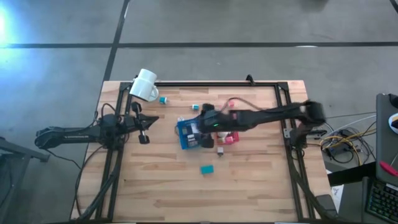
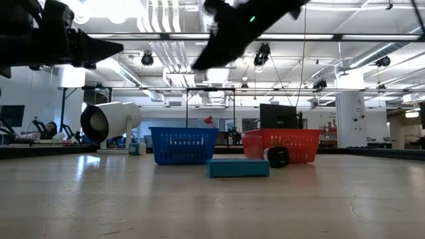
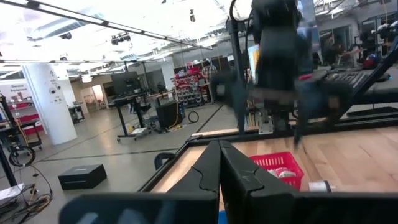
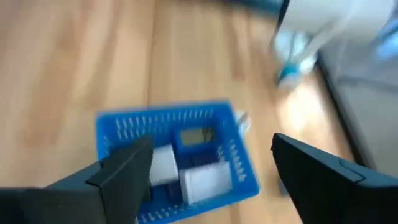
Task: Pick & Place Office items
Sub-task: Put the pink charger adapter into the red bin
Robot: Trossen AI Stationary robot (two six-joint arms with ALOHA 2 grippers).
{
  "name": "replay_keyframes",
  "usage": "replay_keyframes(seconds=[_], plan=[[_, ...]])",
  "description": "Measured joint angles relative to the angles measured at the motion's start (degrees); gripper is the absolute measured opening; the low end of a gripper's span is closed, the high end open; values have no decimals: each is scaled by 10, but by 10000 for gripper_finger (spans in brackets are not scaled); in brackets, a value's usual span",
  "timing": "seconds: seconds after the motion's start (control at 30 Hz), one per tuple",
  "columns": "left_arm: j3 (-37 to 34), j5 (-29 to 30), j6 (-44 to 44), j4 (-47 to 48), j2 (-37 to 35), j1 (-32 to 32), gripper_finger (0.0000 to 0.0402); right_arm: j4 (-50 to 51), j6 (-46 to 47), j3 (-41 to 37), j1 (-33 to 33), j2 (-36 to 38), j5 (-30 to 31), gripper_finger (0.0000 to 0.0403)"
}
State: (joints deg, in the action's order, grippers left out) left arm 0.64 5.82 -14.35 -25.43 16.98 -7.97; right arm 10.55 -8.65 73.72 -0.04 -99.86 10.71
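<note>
At the left of the high view the left gripper [image 1: 145, 129] waits over the table's left edge with its fingers pressed together and nothing between them; it poses no risk while parked. Just above it, in the upper left of the table [image 1: 249, 186], the white mug [image 1: 145, 84] lies on its side with a small teal block [image 1: 163, 99] beside it. At centre, the right gripper [image 4: 208, 171] hovers above the blue tray [image 4: 124, 127], fingers spread wide and empty, with white blocks [image 4: 196, 180] already lying inside the tray. A descent from here could strike the tray wall and push the tray out of place. The red tray [image 1: 227, 137] sits just right of the blue one, under the arm, and could be clipped. Loose items remain: the teal block [image 1: 207, 168] at lower centre could be missed or knocked aside by a careless approach.
</note>
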Motion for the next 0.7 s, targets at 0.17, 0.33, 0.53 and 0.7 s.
replay_keyframes(seconds=[0.17, 0.33, 0.53, 0.7], plan=[[0, 0, 0, 6, 1, 0, 5, -209, 7, -162, -6, 139, -96, 268], [0, 0, 11, 6, 1, 0, 5, -336, 41, -330, -10, 272, -108, 208], [0, 0, 23, 5, 1, 0, 5, -562, 63, -540, -6, 360, -90, 130], [0, 0, 24, 4, 1, 0, 5, -643, 101, -626, -14, 387, -33, 75]])
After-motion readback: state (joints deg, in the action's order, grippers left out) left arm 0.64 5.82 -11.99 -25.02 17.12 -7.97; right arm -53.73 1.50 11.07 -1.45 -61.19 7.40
